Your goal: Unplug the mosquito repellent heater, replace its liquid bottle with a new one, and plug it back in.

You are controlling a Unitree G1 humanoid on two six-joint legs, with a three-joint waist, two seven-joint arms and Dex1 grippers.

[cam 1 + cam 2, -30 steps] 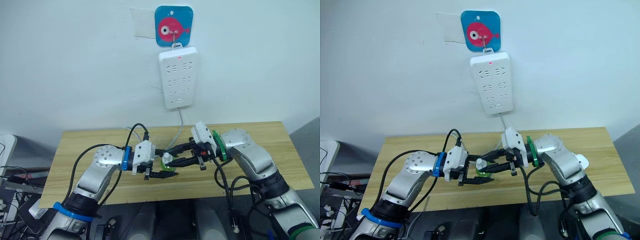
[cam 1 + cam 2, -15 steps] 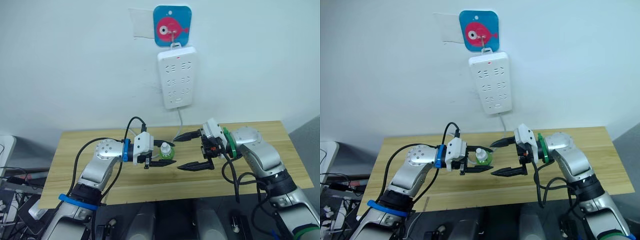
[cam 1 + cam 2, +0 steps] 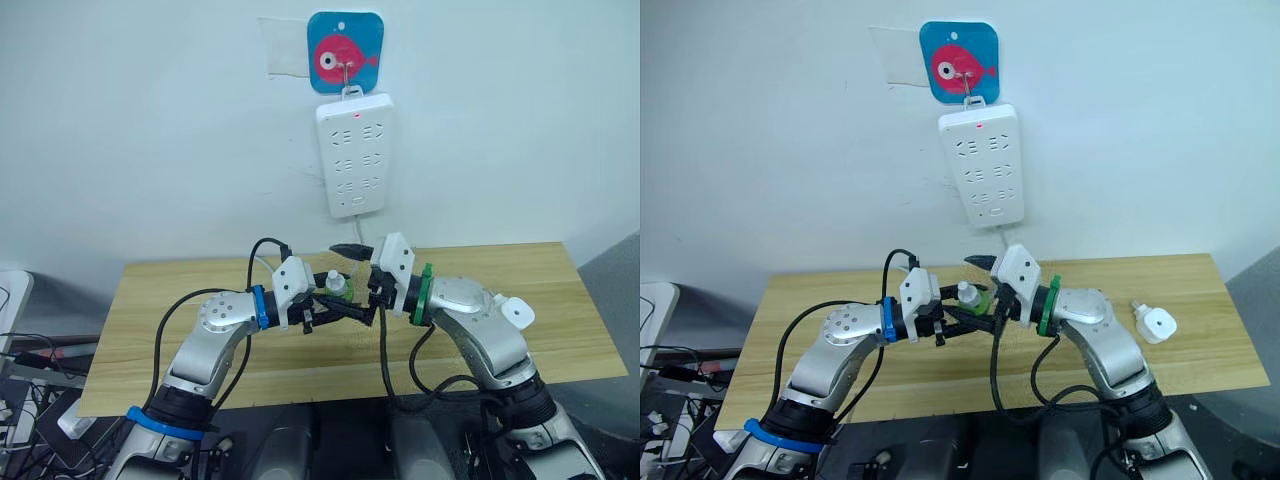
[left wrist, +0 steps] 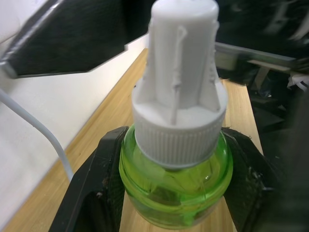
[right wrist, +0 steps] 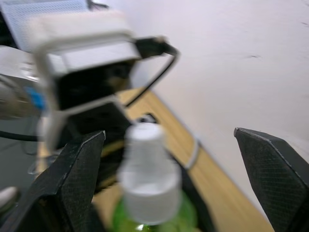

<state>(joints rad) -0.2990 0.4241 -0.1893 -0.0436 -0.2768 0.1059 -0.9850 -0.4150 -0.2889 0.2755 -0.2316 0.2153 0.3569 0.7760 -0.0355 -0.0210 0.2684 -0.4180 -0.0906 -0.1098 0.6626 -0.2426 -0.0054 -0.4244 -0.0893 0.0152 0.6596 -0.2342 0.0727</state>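
My left gripper (image 3: 333, 303) is shut on a green liquid bottle (image 3: 335, 289) with a white ribbed cap, held upright well above the wooden table (image 3: 180, 285). In the left wrist view its black fingers (image 4: 96, 183) press both sides of the green bottle (image 4: 176, 179). My right gripper (image 3: 341, 281) is wide open, one finger on either side of the bottle, not touching it. The bottle (image 5: 147, 193) stands between its fingers (image 5: 77, 179). The mosquito repellent heater (image 3: 1155, 323), small, white and unplugged, lies on the table at the right.
A white power strip (image 3: 357, 155) hangs on the wall from a blue fish hook card (image 3: 345, 52), and its white cable runs down behind the grippers. Black cables loop off both wrists. Bare table lies left and right of the arms.
The right gripper opened wide, backed off to the right, then returned with its fingers either side of the bottle. The left gripper kept its hold and moved the bottle slightly sideways.
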